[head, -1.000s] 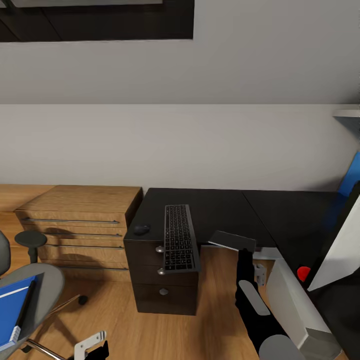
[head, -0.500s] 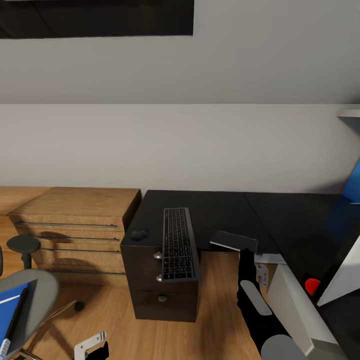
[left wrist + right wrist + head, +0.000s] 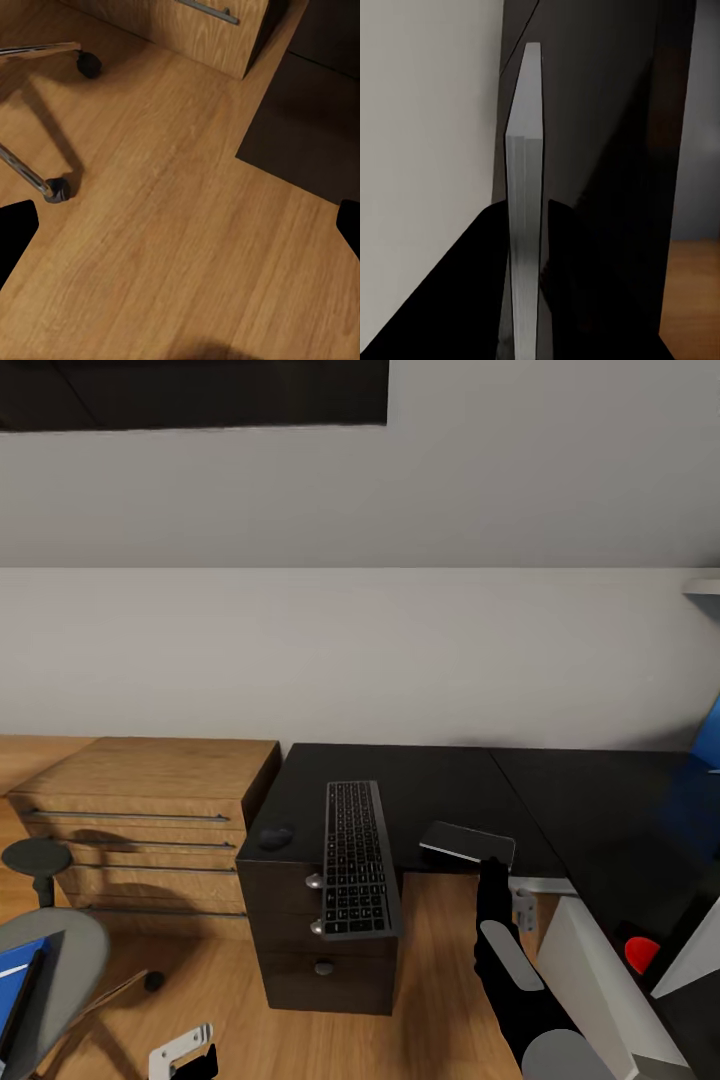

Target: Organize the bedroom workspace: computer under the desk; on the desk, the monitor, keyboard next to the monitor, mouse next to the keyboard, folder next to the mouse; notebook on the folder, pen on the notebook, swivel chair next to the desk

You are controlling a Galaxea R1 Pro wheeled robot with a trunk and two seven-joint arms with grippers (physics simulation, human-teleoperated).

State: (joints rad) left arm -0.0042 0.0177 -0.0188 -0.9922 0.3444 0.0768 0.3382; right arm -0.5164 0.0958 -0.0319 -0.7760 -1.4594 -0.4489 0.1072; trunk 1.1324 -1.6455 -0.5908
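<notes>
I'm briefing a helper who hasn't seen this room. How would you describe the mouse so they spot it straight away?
Find the black desk against the white wall, then its left end above the dark drawers. The mouse sits there near the front edge, just left of the keyboard: a small, dark, rounded lump, unlike the long, flat, keyed board beside it.

desk [image 3: 600, 800]: 1 | keyboard [image 3: 355, 857] on desk: 1 | mouse [image 3: 275, 837] on desk, left of keyboard: 1 | notebook [image 3: 467, 843] at desk's front edge: 1 | desk drawer knobs [image 3: 314, 881]: 3 | wood dresser [image 3: 150, 810] left of desk: 1 | chair [image 3: 50, 970] left of desk: 1 | chair casters [image 3: 58, 189]: 2
</notes>
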